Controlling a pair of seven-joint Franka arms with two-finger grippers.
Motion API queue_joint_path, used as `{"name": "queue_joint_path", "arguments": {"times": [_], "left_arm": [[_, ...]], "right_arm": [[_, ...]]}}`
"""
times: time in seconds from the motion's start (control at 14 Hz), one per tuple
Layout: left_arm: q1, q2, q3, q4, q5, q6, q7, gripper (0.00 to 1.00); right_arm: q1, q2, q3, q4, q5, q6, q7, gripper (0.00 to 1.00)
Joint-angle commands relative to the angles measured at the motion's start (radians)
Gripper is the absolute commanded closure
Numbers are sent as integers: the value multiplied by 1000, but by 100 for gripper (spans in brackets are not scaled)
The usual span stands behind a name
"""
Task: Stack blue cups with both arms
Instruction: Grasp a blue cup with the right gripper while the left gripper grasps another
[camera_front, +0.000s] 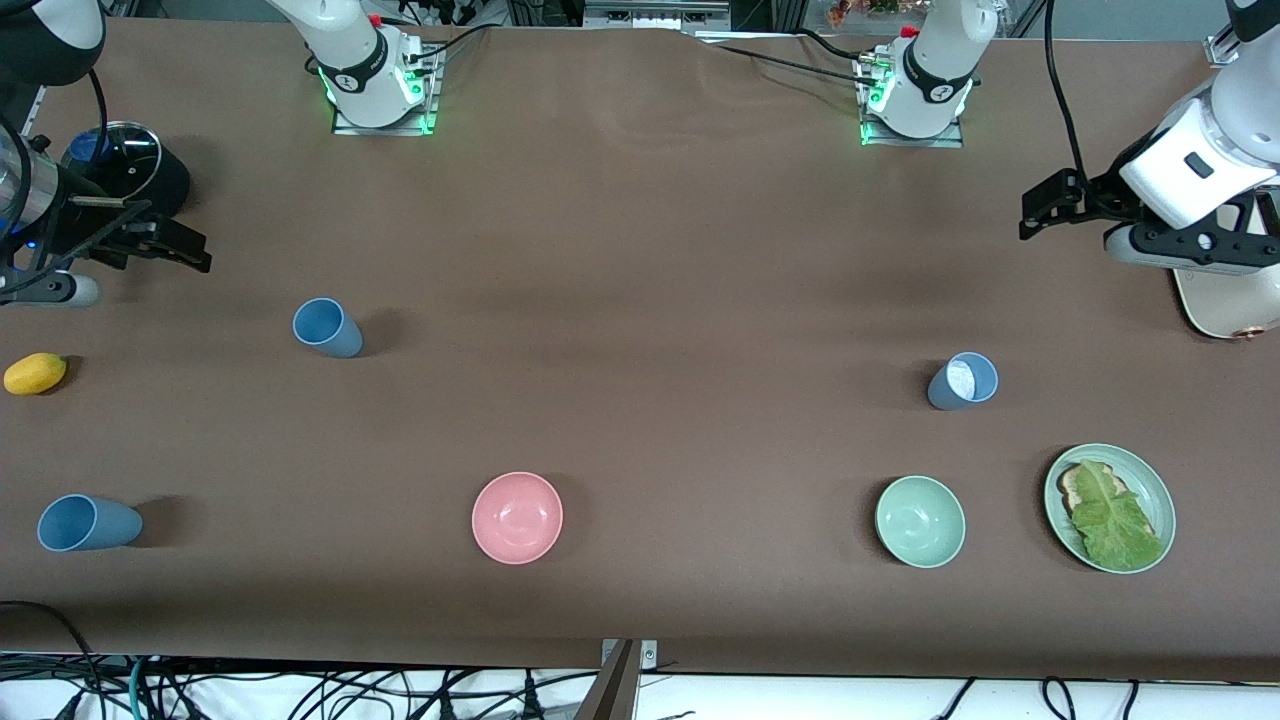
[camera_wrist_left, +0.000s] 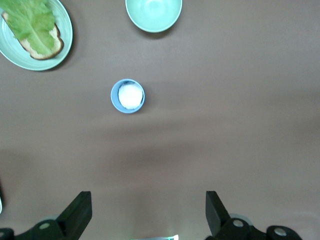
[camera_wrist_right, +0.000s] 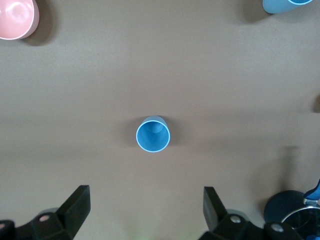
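Left tool (camera_wrist_left: 145, 215) and right tool (camera_wrist_right: 145, 212) gape; greyer cup (camera_front: 962, 381) upright, whitish inside.

Three blue cups stand on the desk (camera_front: 640, 250): one (camera_front: 327, 327) toward the right arm's end, a second (camera_front: 88, 523) nearer the front camera at that same end, and a greyer one with a whitish inside (camera_front: 962, 381) toward the left arm's end. There are two bowls, one pink (camera_front: 517, 517) and one pale green (camera_front: 920, 521). One green plate (camera_front: 1160, 495) carries one slice of toast (camera_front: 1076, 484) under one lettuce leaf (camera_front: 1115, 518). One yellow lemon (camera_front: 35, 373) lies there. Two end effectors show, the left (camera_front: 1045, 205) and the right (camera_front: 165, 245).
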Motion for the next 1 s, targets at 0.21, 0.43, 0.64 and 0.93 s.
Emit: {"name": "queue_joint_path", "arguments": {"times": [0.21, 0.43, 0.64, 0.93], "left_arm": [[-8, 59, -8, 28, 24, -65, -1, 0], [-5, 94, -6, 14, 27, -24, 0, 0], [7, 199, -6, 10, 27, 51, 0, 0], [50, 249, -5, -155, 134, 322, 57, 0]], "right_arm": [[-8, -5, 4, -2, 17, -9, -7, 0], [-8, -5, 4, -2, 17, -9, -7, 0], [-8, 2, 2, -8, 16, -11, -7, 0], [-12, 70, 2, -9, -13, -73, -73, 0]]}}
